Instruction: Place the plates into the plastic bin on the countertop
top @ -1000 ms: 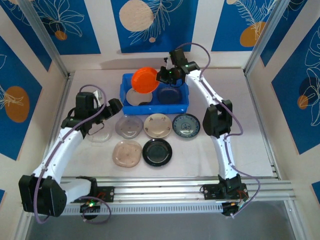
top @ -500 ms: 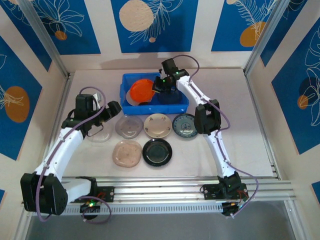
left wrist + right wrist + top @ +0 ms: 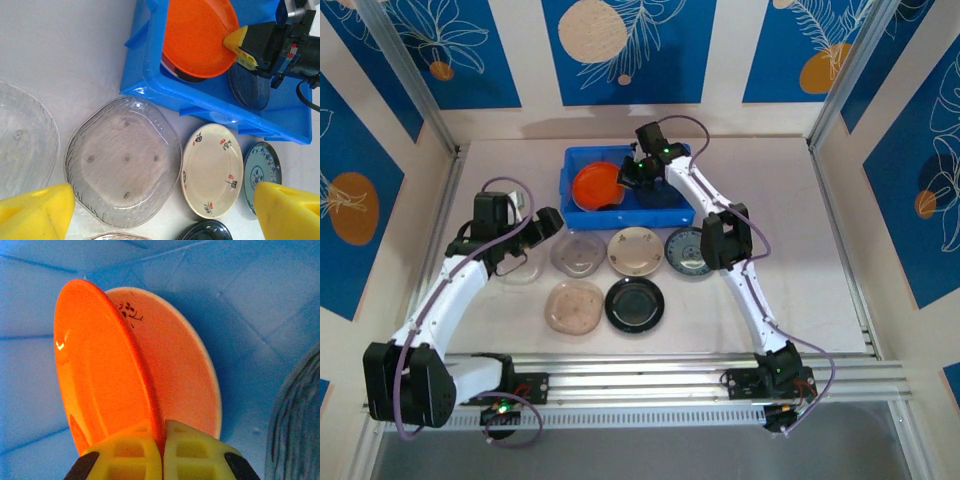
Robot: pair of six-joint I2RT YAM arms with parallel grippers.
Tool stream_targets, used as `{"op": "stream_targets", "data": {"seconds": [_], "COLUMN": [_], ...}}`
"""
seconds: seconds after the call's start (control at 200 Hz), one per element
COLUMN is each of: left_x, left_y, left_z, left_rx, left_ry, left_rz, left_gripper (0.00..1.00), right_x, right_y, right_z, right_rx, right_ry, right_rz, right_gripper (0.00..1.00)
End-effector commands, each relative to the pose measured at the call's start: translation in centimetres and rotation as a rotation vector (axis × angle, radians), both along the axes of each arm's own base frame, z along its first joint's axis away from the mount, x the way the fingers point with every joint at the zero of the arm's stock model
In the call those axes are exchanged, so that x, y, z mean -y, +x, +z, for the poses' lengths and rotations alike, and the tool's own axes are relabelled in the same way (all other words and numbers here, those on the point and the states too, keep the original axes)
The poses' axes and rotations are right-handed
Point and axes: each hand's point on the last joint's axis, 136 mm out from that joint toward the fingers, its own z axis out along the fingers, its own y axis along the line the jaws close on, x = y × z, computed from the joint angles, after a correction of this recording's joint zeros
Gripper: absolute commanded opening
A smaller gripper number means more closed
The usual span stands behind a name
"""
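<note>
Countertop (image 3: 820,250) carries six plates (image 3: 636,251) awaiting you (two clear, beige, blue-patterned, pinkish, black). Inside the plastic bin (image 3: 566,190), right gripper (image 3: 632,172) clamps the orange plate (image 3: 596,184) by its rim, tilted above one binned plate (image 3: 185,375), another beside it. Left gripper (image 3: 542,226) hovers, jaws apart, over the clear ones.

Bright blue rectangular plastic bin (image 3: 610,219) sits at the rear of the pale tabletop (image 3: 800,230).

Inside the bin:
- Glossy orange-red round plate (image 3: 595,185), tilted, its rim pinched by the right end effector (image 3: 162,440), over a pale-rimmed plate (image 3: 195,380).
- Dark plate (image 3: 248,92) beside them.

In front of the bin, lying flat:
- Clear grey plate (image 3: 578,253), beige patterned plate (image 3: 636,250), blue-patterned plate (image 3: 688,250).
- Nearer row: translucent pinkish plate (image 3: 574,305), glossy black plate (image 3: 635,304).
</note>
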Motion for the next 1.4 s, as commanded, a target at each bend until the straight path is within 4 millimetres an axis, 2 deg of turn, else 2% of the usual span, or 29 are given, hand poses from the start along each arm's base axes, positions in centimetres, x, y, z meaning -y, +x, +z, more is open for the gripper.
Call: {"op": "stream_targets", "data": {"seconds": [0.0,0.12,0.295,0.37,0.59,0.925,1.086,1.221,1.391], "left_x": [-0.6,-0.7,-0.7,-0.6,-0.5,-0.2,0.0,-0.3,-0.9], "left_y": [0.0,-0.1,-0.1,-0.1,0.1,0.0,-0.3,-0.8,-1.6], "left_z": [-0.6,-0.7,-0.8,-0.8,-0.5,-0.6,-0.5,0.0,0.6], "left_rx": [-0.008,-0.007,-0.007,-0.004,0.010,0.017,0.017,0.023,0.030], "left_ry": [0.015,0.024,0.032,0.027,0.020,0.000,-0.007,0.007,0.037], "left_rz": [0.006,0.006,0.005,0.003,0.000,-0.010,-0.020,-0.017,-0.002], "left_gripper": [0.92,0.92,0.92,0.92,0.92,0.92,0.93,0.94,0.95], "right_x": [-1.0,-1.1,-1.0,-1.0,-0.7,-0.1,0.3,0.4,0.4], "right_y": [-0.5,-0.6,-0.6,-0.7,-1.0,-1.7,-1.9,-2.0,-2.2], "right_z": [0.5,0.5,1.2,1.6,2.7,3.0,3.2,3.8,5.9], "right_rx": [-0.014,-0.008,0.011,0.023,0.040,0.040,0.037,0.047,0.091], "right_ry": [0.028,0.013,-0.009,-0.018,-0.045,-0.098,-0.114,-0.119,-0.126], "right_rz": [0.011,0.011,0.016,0.018,0.018,0.018,0.017,0.013,0.016], "right_gripper": [0.02,0.04,0.25,0.29,0.33,0.35,0.40,0.42,0.47]}}
